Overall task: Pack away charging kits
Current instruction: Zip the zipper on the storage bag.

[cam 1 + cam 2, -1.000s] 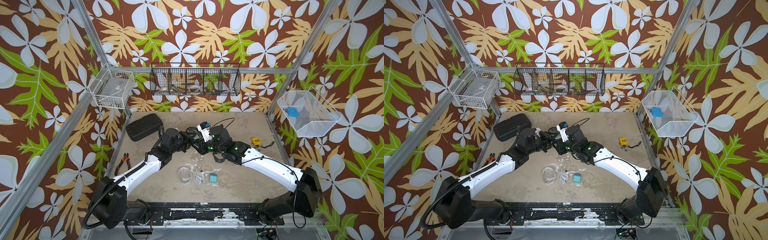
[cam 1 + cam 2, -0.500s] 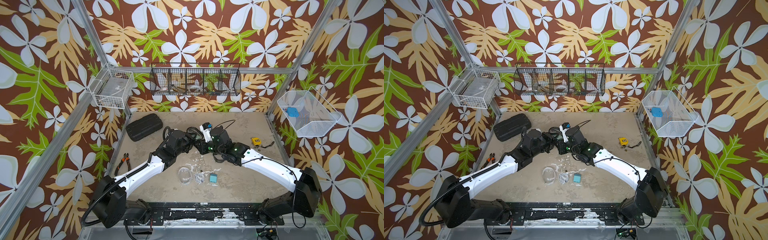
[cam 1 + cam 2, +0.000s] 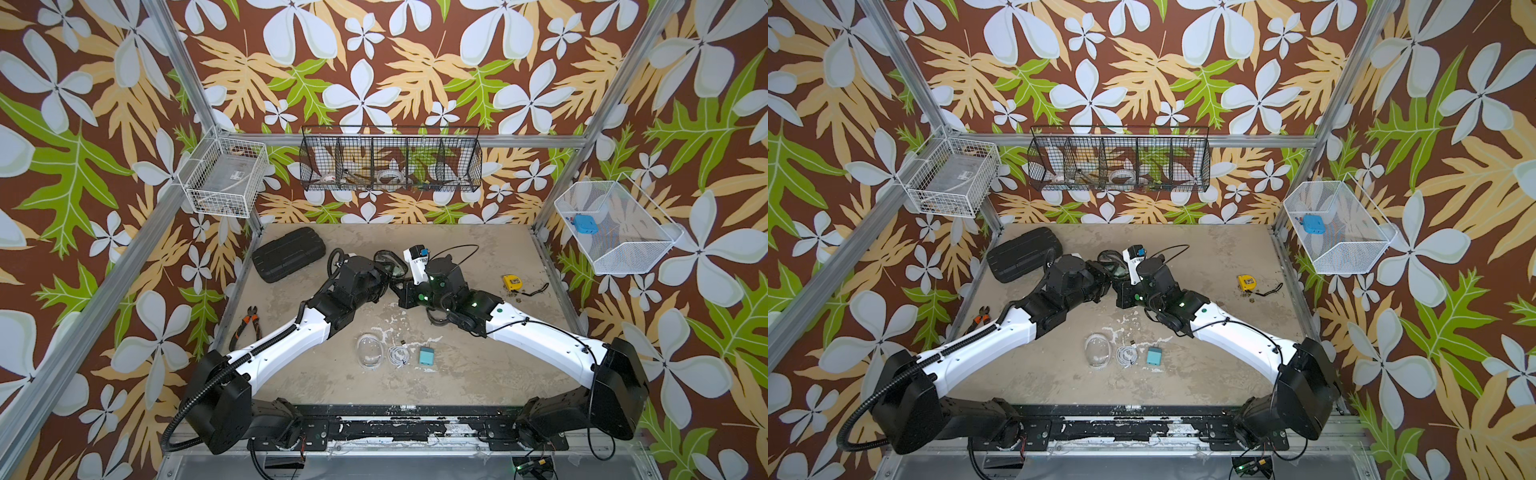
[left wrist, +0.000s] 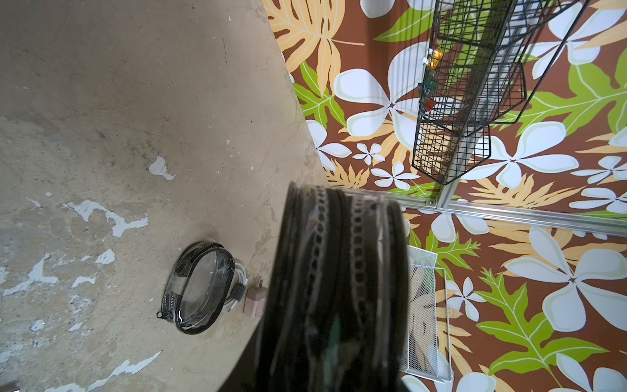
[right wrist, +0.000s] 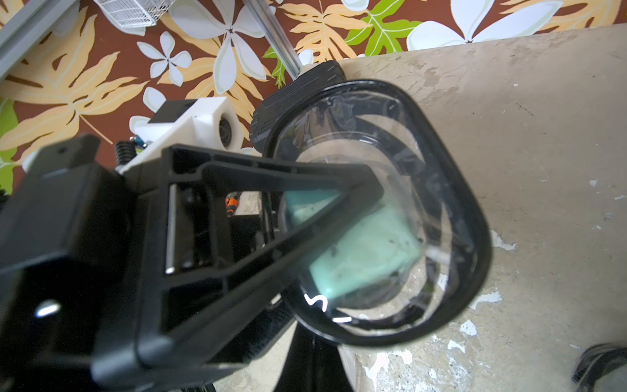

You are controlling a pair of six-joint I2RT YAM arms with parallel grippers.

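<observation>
Worn tan tabletop (image 3: 490,374), floral walls. Black-rimmed pouch (image 5: 471,217) with the mint plug (image 5: 366,258) inside is gripped on edge by the left gripper (image 3: 385,275), presumably to steady it for the right gripper (image 5: 363,200). Right jaws are closed at the rim, on what I cannot tell. A second ago they stood apart and the left wrist was about where it is now. Teal plug (image 3: 426,356), cable (image 3: 397,356) and clear pouch (image 3: 369,351) lie loose nearer my base than both grippers.

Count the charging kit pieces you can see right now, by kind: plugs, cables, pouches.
Plugs: 3 (mint green plug in the lifted pouch, teal plug, pink plug)
Cables: 2 (cable by the teal plug, cable by the pink plug; a third cannot be made out)
Pouches: 3 (lifted pouch, clear pouch, black-rimmed pouch lying flat)
Total: 8
</observation>
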